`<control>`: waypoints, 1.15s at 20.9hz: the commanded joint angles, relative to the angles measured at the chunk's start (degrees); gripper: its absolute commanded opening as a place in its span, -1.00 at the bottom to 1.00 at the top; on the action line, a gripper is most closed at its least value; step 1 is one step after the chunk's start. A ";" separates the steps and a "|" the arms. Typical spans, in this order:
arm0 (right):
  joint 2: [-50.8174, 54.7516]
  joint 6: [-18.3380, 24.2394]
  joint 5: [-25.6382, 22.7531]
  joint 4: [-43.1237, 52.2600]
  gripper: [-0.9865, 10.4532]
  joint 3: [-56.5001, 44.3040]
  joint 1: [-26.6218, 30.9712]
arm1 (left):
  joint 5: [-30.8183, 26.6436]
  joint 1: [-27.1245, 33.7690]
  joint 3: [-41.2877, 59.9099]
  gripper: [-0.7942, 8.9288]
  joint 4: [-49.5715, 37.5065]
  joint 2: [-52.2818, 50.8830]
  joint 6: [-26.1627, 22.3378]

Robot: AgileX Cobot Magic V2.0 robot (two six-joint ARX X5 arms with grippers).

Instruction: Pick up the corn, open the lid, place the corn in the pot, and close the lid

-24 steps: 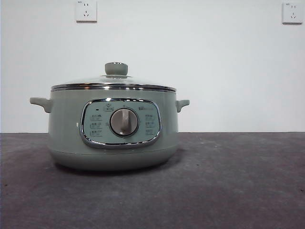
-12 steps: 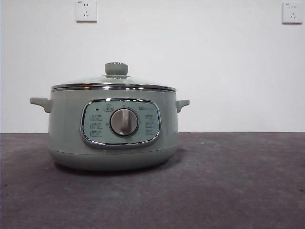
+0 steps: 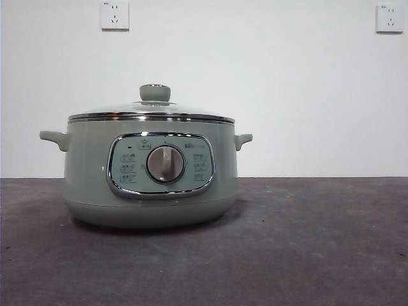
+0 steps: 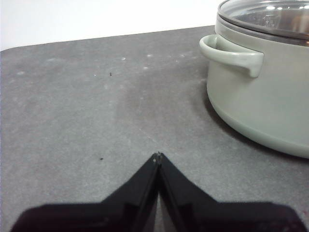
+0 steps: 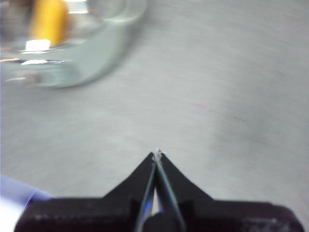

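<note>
Sage-green, the pot sits left of centre on the tabletop with the lid seated; a blurred yellow shape through the glass looks like the corn, already inside. Your left pincer and right pincer are pressed closed, empty. Keep them well off the knob. Panel lettering is unreadable.

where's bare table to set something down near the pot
Bare grey tabletop lies to the side of the sage-green electric pot and in front of it. More lies beside its side handle, ahead of the shut left tool. Nowhere looks crowded.
</note>
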State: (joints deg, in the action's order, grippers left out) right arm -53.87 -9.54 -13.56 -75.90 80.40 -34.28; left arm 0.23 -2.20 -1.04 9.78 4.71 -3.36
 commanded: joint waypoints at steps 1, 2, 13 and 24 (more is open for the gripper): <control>8.46 3.85 2.38 15.54 -0.83 -13.49 9.33 | 0.22 0.13 0.59 -0.84 -0.31 0.31 0.35; 13.62 4.44 5.05 25.75 -0.83 -21.64 13.68 | 0.22 0.13 0.59 -0.84 -0.31 0.42 0.33; 48.00 12.83 13.99 65.59 -0.83 -74.73 35.15 | 0.20 0.13 0.59 -0.84 -0.31 1.07 0.33; 53.44 12.74 11.28 65.18 -0.83 -79.58 34.14 | 0.20 0.13 0.59 -0.84 -0.35 1.09 0.35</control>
State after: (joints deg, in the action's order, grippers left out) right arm -0.56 3.03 -1.69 -10.85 1.39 0.14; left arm 0.23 -2.20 -1.04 9.78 5.82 -3.38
